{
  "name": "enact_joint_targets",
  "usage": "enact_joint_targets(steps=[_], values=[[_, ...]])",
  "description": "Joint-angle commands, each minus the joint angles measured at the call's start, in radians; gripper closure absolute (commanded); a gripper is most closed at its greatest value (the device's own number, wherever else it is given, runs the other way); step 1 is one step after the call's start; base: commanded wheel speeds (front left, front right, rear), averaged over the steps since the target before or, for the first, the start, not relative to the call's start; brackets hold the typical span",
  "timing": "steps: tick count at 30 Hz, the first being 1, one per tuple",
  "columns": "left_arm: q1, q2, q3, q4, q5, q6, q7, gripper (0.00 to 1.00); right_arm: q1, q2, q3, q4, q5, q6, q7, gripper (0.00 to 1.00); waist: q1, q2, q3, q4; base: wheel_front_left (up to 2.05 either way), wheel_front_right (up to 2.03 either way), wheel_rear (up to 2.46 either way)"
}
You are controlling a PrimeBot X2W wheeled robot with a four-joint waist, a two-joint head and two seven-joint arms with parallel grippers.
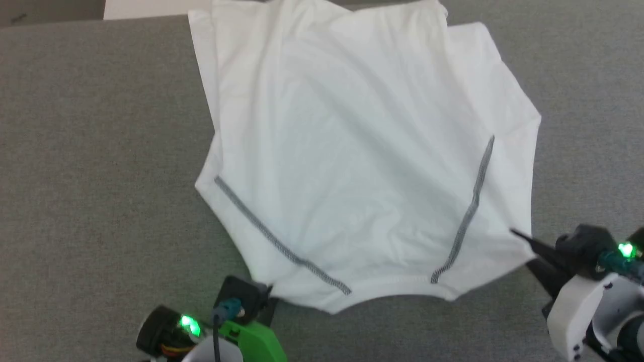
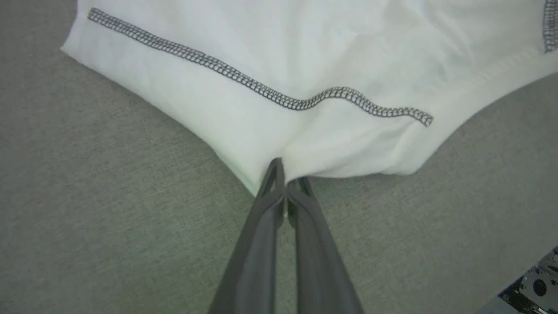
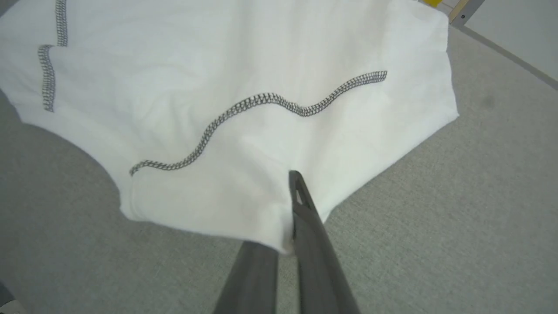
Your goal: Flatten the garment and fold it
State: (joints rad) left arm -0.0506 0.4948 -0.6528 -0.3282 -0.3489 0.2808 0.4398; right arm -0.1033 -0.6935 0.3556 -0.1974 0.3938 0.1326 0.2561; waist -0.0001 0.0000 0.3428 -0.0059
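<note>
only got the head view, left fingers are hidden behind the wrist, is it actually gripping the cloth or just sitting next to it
Observer: Gripping. In the left wrist view the left gripper is shut, with the near edge of the garment pinched between its fingertips and the fabric puckering there.
Operator: ok and the right one, i just see a dark tip at the corner
Observer: The right gripper is shut on the garment too. The right wrist view shows one finger lying on top of the fabric and the other going under the edge.
</note>
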Motion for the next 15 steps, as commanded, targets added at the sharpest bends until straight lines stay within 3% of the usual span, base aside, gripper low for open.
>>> enact_joint_targets(steps=[1, 8, 15], values=[[0.032, 0.018, -0.009, 0.003, -0.018, -0.014, 0.020, 1.00, 0.034, -0.011, 0.010, 0.003, 0.026, -0.002, 0.018, 1.00, 0.0001, 0.0000, -0.040, -0.006, 0.00, 0.00, 0.00], [0.143, 0.059, -0.049, 0.014, -0.116, -0.047, 0.102, 1.00, 0.187, -0.070, 0.041, 0.015, 0.093, -0.002, 0.123, 1.00, 0.0001, 0.0000, -0.098, -0.005, 0.00, 0.00, 0.00], [0.199, 0.048, -0.074, 0.064, -0.152, -0.054, 0.094, 1.00, 0.274, -0.060, 0.039, 0.023, 0.100, -0.002, 0.173, 1.00, 0.0001, 0.0000, -0.137, 0.000, 0.00, 0.00, 0.00]])
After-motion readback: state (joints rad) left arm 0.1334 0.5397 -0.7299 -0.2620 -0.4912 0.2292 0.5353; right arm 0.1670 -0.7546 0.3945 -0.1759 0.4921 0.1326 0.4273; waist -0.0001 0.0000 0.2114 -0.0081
